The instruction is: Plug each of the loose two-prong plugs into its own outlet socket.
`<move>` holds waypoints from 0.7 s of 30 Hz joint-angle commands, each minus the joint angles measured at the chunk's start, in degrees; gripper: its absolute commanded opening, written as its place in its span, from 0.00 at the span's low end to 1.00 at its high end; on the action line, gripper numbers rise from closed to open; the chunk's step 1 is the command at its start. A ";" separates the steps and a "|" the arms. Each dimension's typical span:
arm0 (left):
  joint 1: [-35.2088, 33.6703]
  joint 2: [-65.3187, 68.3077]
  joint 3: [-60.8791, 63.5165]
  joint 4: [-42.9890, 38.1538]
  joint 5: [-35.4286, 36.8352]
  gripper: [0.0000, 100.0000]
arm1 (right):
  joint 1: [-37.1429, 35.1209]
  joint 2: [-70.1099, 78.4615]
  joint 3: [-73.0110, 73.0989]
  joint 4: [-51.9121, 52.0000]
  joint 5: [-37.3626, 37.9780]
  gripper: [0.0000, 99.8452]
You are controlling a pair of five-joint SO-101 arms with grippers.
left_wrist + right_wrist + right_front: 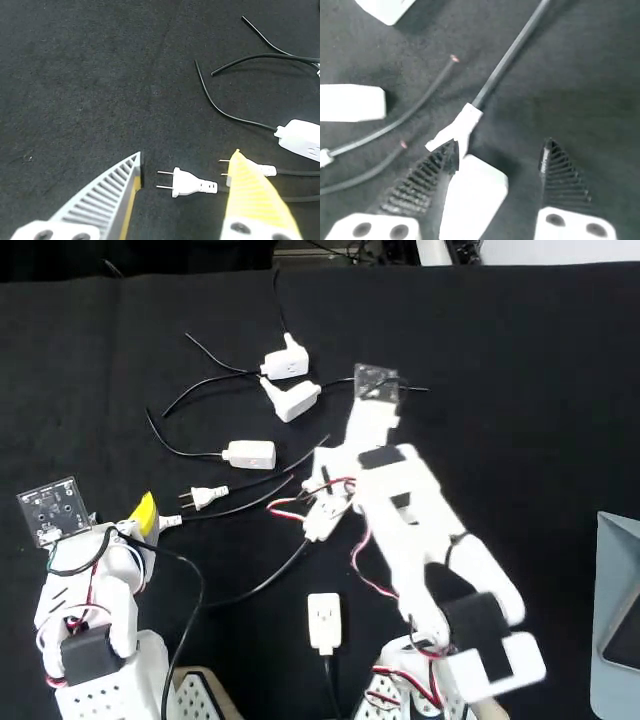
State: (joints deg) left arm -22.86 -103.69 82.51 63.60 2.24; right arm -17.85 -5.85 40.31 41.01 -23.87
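Two arms: both are out over the black surface (520, 360), with cords and white blocks scattered between them
Step in hand: I'd call this the approach to a first grasp, and it's the right side making the play
Left pincer (186, 154): spread wide and holding nothing, with its grey finger on one side of the two-prong plug (187, 182) and its yellow finger on the other
Plug position: it lies flat on the surface between those fingertips, with the prongs aimed at the grey finger
Second plug (265, 171): just past the yellow finger and partly hidden behind it
Nearest socket block (302, 139): white, on a black cord, beyond both plugs
Left arm (90, 590): sits low at the near-left corner in the high view, with the wrist tipped down over the plug
Right pincer (500, 147): also wide open and gripping nothing
White block (472, 200): sits between the dark fingers, close against one of them; probably a socket, though it's too close to make out any slots
Corded fitting (455, 131): a small white end on a black cord, just beside that same fingertip
Right arm (410, 510): stretched forward across the middle of the surface
Next move: the right pincer should move in and close on the white block by its fingers, before a plug's prongs are squared to a socket's slots; the light block may slide, so it may need bracing
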 commanded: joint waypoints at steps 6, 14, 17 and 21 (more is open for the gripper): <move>-0.48 -0.44 -0.66 -1.23 0.44 0.27 | -9.85 4.97 -0.48 -4.75 -8.26 0.26; -0.48 -0.44 -0.57 -1.23 0.35 0.27 | -9.32 2.42 -0.13 -3.43 -12.40 0.26; -0.40 -0.44 -0.57 -1.23 0.35 0.27 | -7.30 2.51 -0.04 -3.52 -12.92 0.26; -0.40 -0.44 -0.57 -1.23 0.35 0.27 | -5.80 2.51 -0.13 -3.69 -14.86 0.26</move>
State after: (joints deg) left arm -22.86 -103.69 82.51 63.60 2.24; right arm -25.67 -1.19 40.48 37.41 -36.35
